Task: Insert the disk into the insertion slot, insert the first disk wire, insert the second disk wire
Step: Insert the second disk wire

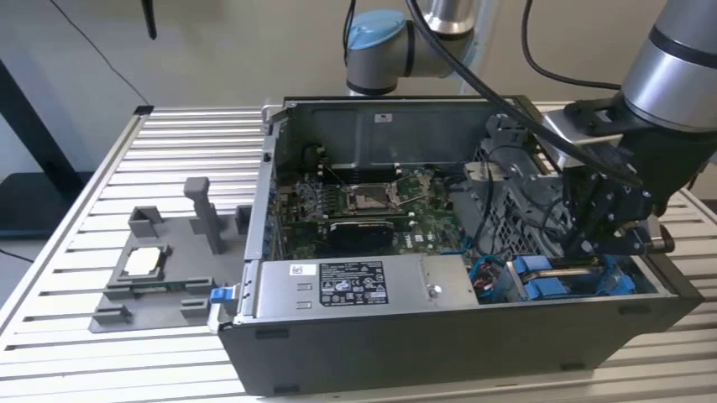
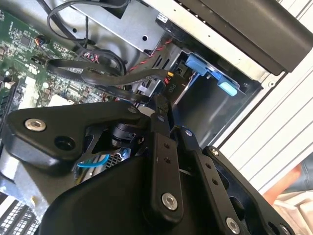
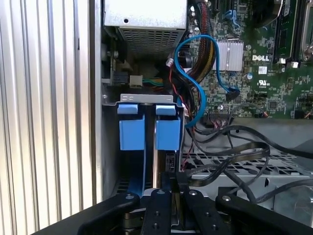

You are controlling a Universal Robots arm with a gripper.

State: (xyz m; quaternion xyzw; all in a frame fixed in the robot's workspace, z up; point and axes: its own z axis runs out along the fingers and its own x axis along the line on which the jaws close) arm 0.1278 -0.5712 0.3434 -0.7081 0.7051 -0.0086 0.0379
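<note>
A: Where does the job stand?

B: The disk [image 3: 156,134] looks seated already. In the first wrist view its blue carrier tabs stand side by side in the insertion slot [image 3: 146,100], inside the open computer case [image 1: 471,336] on the table [image 1: 67,336]. The exterior view shows the same blue frame at the case's corner on the exterior view's right, next to the power supply [image 1: 348,290].

A: So the first step is done?

B: I judge so, since the drive sits down in the bay rather than above it. The wires are the open question.

A: What is the gripper doing?

B: The gripper [image 3: 171,183] hangs low over the bay, directly above the drive. Its fingers are drawn close together on something dark and small at their tips. In the second wrist view a flat black cable [image 2: 112,76] runs to that spot, so I take it to be a connector on that cable, though I cannot make it out clearly.

A: Any wire plugged in yet?

B: I cannot tell. A blue cable [image 3: 193,73] loops nearby from the motherboard [image 3: 264,73], but its far end is hidden.
</note>
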